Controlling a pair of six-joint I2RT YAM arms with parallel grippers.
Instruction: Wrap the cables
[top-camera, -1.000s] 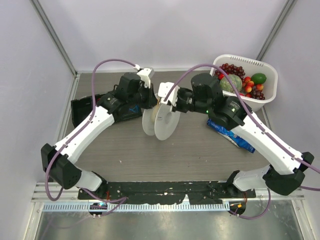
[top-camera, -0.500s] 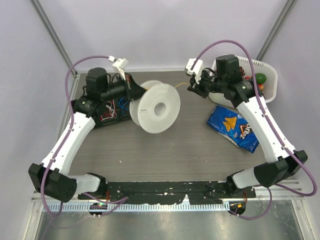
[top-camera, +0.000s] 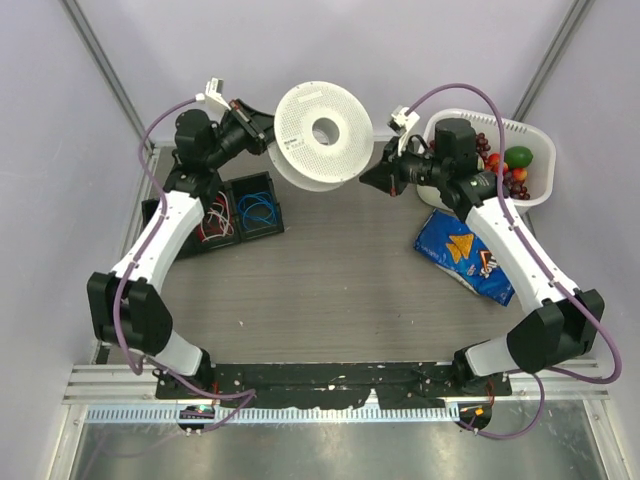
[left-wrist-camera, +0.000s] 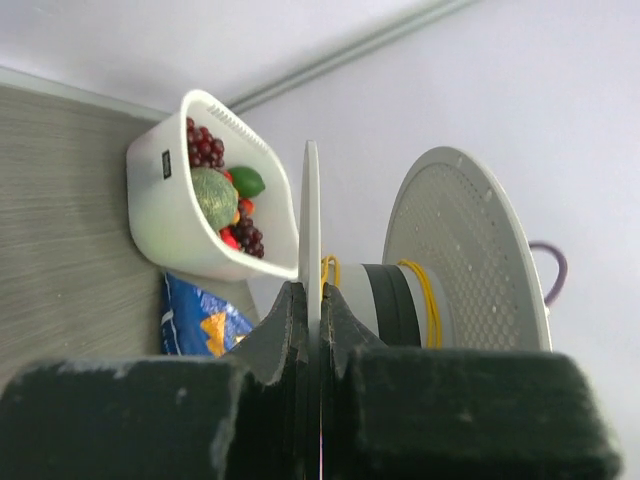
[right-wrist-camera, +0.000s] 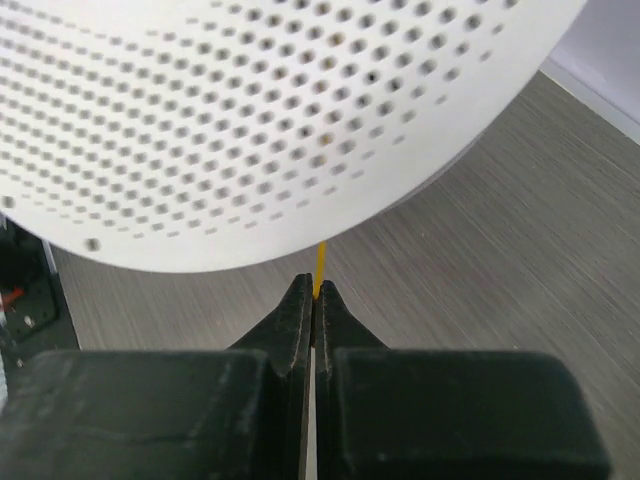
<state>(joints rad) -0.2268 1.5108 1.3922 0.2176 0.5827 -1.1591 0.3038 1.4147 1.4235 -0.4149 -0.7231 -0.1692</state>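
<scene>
We are in the middle of the winding step. The left gripper (top-camera: 265, 135) is clamped on one flange of the spool (top-camera: 322, 135), which we judge to be lifted off the table (top-camera: 330, 300) at its far side. The right gripper (top-camera: 378, 180) is pinched shut on the cable (right-wrist-camera: 320, 262), a thin yellow strand running from its fingertips up behind the flange toward the hub (left-wrist-camera: 385, 300). The next move, as we judge it, calls for laying another turn: either the spool rotates or the right gripper circles it. The strand must stay taut enough to land between the flanges and not slip over an edge or out of the pinch. We cannot see how much loose cable is left. We count one spool with two flanges, and one cable, with yellow showing at two places on the hub. Both grippers are closed. There is also one basket (top-camera: 490, 120) of fruit, one bag (top-camera: 465, 255) of chips and one tray (top-camera: 250, 180) with two compartments. The compartment nearer the table's middle holds one blue coil (top-camera: 258, 210), and the other holds red-and-white coils (top-camera: 213, 222) too tangled to count.
</scene>
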